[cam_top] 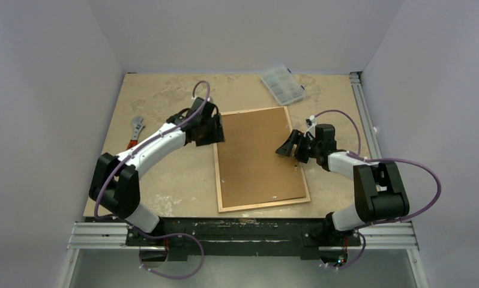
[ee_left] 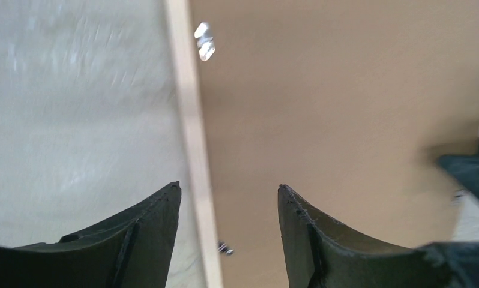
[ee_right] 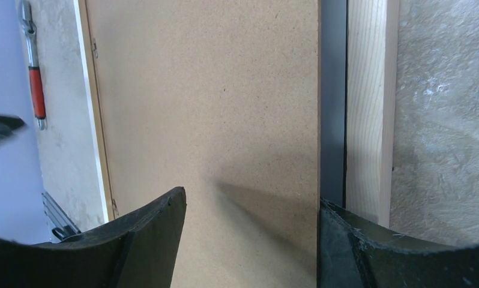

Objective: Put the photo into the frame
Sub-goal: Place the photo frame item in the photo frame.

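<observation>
1. The frame [cam_top: 265, 204] lies face down on the surface [cam_top: 171, 186], its near rail close to the arm bases. A brown board [cam_top: 258, 162] fills its back.
2. The photo shows in no view. I cannot tell whether it already lies under the board.
3. The right gripper [cam_top: 287, 147] hangs over the frame's right rail, jaws wide apart and holding nothing. Its wrist view shows a dark gap between board and rail.
4. The left gripper [ee_left: 229, 189] hangs a little farther on, wide open and empty, straddling the left rail. Small metal clips [ee_left: 204, 42] sit on that edge of the board.
5. Handling, as I judge it: the frame is light and stiff, but its pane is fragile, so grip it by a wood rail. The board is thin and stiff, best lifted at the gap. The photo would be limp and slick, best taken by an edge.
6. A wrench [cam_top: 136, 129] lies well left, and a clear box [cam_top: 282, 85] sits beyond the far rail.
</observation>
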You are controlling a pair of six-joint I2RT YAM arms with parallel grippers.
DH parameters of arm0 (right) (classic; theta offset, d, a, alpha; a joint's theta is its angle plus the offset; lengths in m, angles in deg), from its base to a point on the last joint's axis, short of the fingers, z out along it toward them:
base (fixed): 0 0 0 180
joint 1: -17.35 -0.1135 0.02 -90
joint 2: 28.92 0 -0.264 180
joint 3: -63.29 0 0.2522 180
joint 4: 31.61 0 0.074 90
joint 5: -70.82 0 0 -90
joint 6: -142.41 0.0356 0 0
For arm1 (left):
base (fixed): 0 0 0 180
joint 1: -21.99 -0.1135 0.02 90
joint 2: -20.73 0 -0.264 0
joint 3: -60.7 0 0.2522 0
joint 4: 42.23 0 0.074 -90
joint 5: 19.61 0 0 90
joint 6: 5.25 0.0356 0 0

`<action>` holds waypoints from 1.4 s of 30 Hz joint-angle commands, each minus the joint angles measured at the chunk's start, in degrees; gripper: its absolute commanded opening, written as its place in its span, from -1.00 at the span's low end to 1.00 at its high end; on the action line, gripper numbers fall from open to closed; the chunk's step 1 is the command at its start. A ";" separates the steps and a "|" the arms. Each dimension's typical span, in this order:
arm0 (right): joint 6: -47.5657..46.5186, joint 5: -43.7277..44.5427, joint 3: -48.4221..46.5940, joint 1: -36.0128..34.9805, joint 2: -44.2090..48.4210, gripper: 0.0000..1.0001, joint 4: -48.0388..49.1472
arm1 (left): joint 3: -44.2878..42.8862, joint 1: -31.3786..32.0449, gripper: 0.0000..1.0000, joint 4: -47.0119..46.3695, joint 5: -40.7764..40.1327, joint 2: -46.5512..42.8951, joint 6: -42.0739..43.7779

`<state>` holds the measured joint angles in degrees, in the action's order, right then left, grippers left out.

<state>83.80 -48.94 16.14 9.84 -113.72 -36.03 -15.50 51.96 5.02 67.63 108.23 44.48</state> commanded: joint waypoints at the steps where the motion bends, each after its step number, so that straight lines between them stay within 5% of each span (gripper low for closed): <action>1: -1.33 -1.33 -1.15 -0.64 0.47 0.36 -1.26 | -12.86 -0.51 0.16 -1.97 1.69 5.97 4.97; 21: -0.12 -4.84 -0.42 -0.65 -4.06 0.33 1.16 | -45.97 -6.57 0.29 -11.93 12.88 39.63 1.64; 42: 0.61 -5.05 -1.19 -0.65 -6.96 0.30 1.57 | -50.75 -6.27 0.23 -8.03 20.16 48.18 -0.61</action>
<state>85.90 -54.73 14.83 9.97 -118.55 -32.49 -65.35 45.58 -4.77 84.61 155.47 44.78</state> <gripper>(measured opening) 0.651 0.622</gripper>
